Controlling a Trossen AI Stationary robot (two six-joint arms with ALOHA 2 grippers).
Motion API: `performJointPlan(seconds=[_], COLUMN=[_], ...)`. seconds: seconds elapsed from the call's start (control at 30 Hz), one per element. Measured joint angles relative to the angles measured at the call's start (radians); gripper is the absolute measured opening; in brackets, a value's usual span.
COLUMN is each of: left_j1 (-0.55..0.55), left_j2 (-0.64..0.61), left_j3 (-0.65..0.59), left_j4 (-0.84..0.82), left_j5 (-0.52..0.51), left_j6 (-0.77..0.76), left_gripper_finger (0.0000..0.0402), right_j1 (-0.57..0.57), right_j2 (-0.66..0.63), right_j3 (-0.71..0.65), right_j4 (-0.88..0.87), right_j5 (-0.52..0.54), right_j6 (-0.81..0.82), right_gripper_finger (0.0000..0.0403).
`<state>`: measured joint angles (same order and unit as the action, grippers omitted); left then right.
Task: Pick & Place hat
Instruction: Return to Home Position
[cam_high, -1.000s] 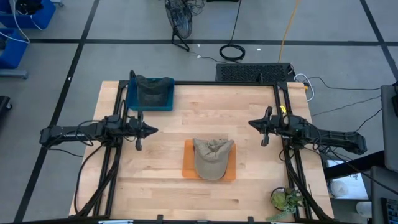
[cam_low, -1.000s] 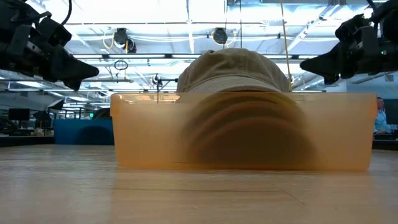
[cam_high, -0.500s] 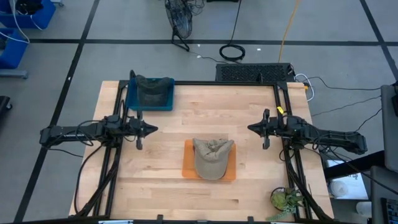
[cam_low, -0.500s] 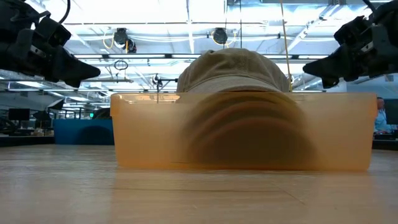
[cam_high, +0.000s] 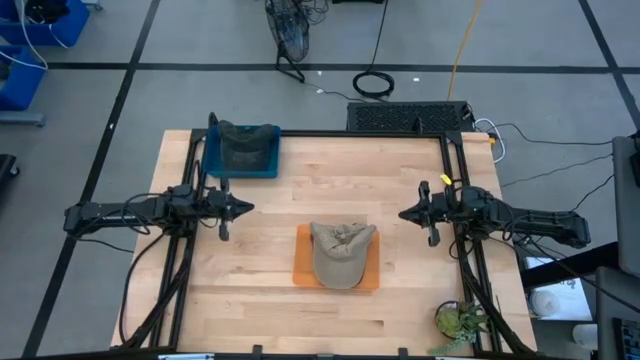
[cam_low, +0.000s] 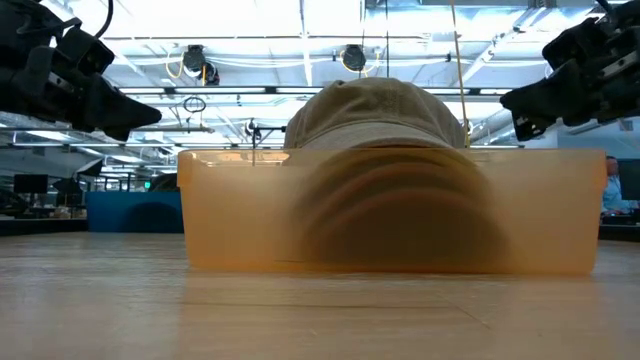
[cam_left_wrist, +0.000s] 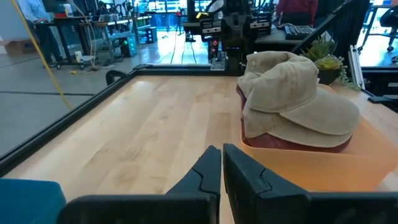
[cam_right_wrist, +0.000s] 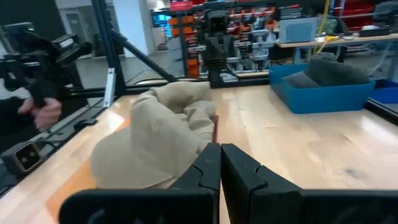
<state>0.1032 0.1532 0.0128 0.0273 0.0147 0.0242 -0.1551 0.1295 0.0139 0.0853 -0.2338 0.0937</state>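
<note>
Tan cloth cap (cam_high: 342, 258) fills translucent orange bin (cam_high: 302, 270); left end effector (cam_high: 246, 209), right end effector (cam_high: 404, 214) both closed.

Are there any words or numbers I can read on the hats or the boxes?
No text can be read in any view.
The tan cap and orange bin: no lettering shows.
The black cap and blue bin: none shows.
The room behind the table: too blurred to read.
</note>
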Motion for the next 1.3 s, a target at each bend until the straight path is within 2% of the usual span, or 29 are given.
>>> performJointPlan(seconds=[0.07,0.3,0.37,1.3], left_j1=[0.0,0.0,0.0,0.0], left_j2=[0.0,-0.001,-0.001,-0.001], left_j3=[0.0,-0.001,-0.001,-0.001], left_j4=[0.006,0.046,0.046,0.047], left_j5=[0.0,0.0,0.0,0.001], left_j6=[0.0,-0.003,-0.003,-0.002], left_gripper_finger=[0.0026,0.0026,0.0026,0.0026], right_j1=[0.0,0.0,0.0,0.0], right_j2=[0.0,0.0,0.0,0.0], right_j3=[0.0,0.0,0.0,0.0], right_j4=[0.0,0.001,0.009,0.008], right_j5=[0.033,0.262,0.289,0.285], right_j6=[0.0,0.0,0.003,0.0], right_gripper_finger=[0.0,0.0,0.0,0.0])
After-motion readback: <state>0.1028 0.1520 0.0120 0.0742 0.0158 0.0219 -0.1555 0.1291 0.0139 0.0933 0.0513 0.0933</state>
